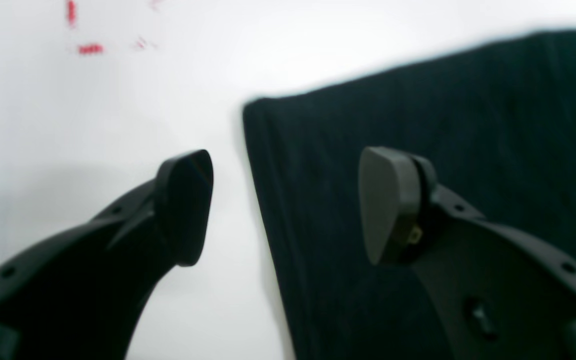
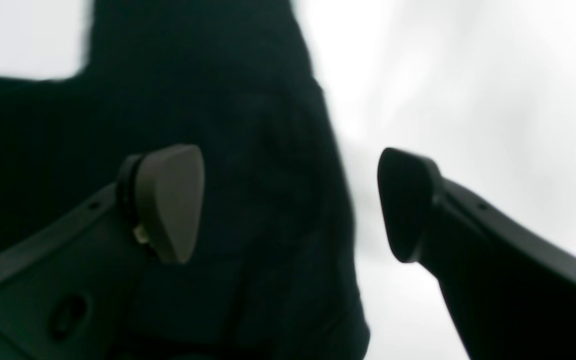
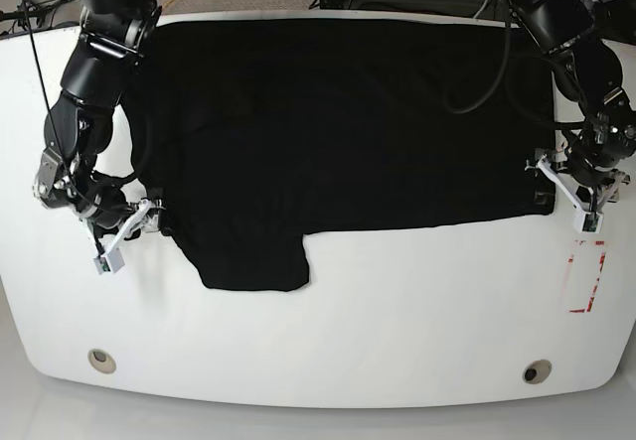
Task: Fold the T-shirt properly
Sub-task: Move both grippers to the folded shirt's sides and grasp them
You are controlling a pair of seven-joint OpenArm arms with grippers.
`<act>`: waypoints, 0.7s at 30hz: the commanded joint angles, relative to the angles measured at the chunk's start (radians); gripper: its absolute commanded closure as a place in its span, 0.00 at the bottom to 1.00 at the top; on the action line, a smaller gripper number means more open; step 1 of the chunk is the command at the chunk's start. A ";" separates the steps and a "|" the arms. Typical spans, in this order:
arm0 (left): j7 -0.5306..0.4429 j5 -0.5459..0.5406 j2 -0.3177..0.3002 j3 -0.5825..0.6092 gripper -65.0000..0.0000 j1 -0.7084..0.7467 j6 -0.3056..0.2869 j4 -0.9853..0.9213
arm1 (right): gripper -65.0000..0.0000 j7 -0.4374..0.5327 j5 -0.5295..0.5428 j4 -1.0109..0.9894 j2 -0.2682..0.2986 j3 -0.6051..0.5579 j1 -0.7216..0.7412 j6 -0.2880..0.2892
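T-shirt, large plain black soft fabric, spread flat across white table; best pinched at opposite edges by left gripper and right gripper together (left part open, right gaping, both empty).

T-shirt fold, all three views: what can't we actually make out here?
- T-shirt graphic: not visible in any view; base shows only flat black.
- Far sleeve and collar: base view, lost at the top table edge and behind the arms.
- Fabric layers and creases: both wrist views blurred.
- Left gripper and right gripper height above the cloth: both clear of it, but exact gap can't be judged.
- Red marks: too small to read.
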 commanded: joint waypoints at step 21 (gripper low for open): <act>-0.113 0.038 -0.028 0.001 0.34 -0.069 0.022 -0.153 | 0.22 0.434 0.024 -0.497 0.037 -0.328 0.184 0.009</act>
